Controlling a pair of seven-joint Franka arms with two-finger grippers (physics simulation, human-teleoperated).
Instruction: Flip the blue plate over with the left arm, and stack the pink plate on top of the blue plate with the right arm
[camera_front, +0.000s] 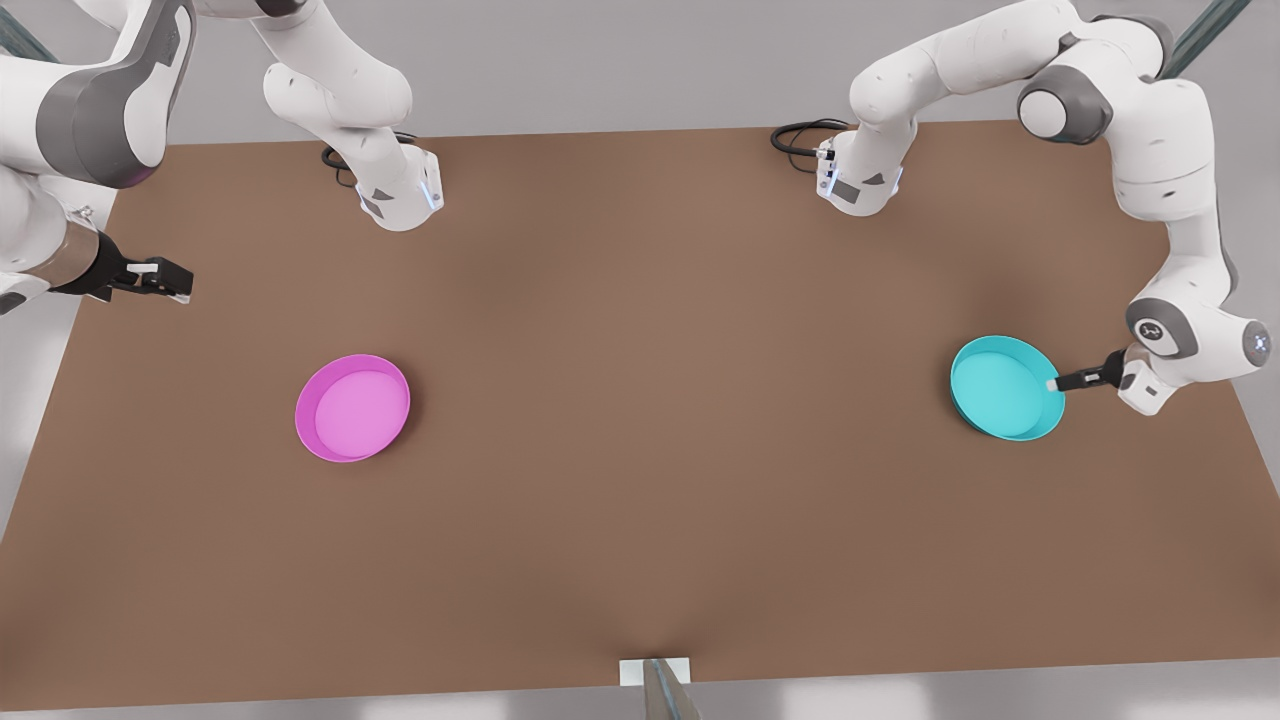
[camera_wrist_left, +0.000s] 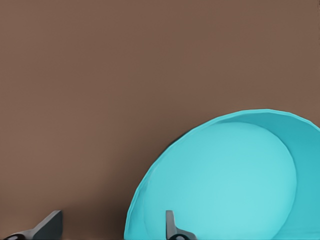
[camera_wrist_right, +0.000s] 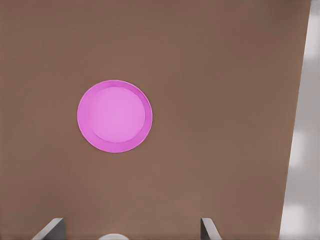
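A: Start with the front view. How does the blue plate (camera_front: 1003, 389) look?

B: A round, shallow turquoise dish, raised rim, plain flat inside facing up. It lies on the brown table (camera_front: 640, 520) toward the front view's right. The left gripper (camera_front: 1056, 383) is at its rim on the side toward the table's right edge, with a pale fingertip reaching over the rim.

A: And the pink plate (camera_front: 352, 407)?

B: Same shape, magenta with a paler inside, open side up, toward the front view's left, well apart from the blue one. The right gripper (camera_front: 168, 282) hangs over the table's left edge, away from the pink plate.

A: What does the left wrist view add?

B: It brings the blue plate (camera_wrist_left: 235, 180) close: steep rim wall, smooth base. The left gripper (camera_wrist_left: 112, 225) has its jaws spread, with one finger (camera_wrist_left: 172, 227) inside the dish and the other outside over bare table, so the rim sits between them, not yet pinched.

A: The right wrist view?

B: It looks down on the pink plate (camera_wrist_right: 114, 116), a full circle on the table, with the pale floor beyond the table's edge. The right gripper (camera_wrist_right: 131, 230) has its jaws wide apart and holds nothing; the plate is well clear of its fingers (camera_wrist_right: 50, 227).
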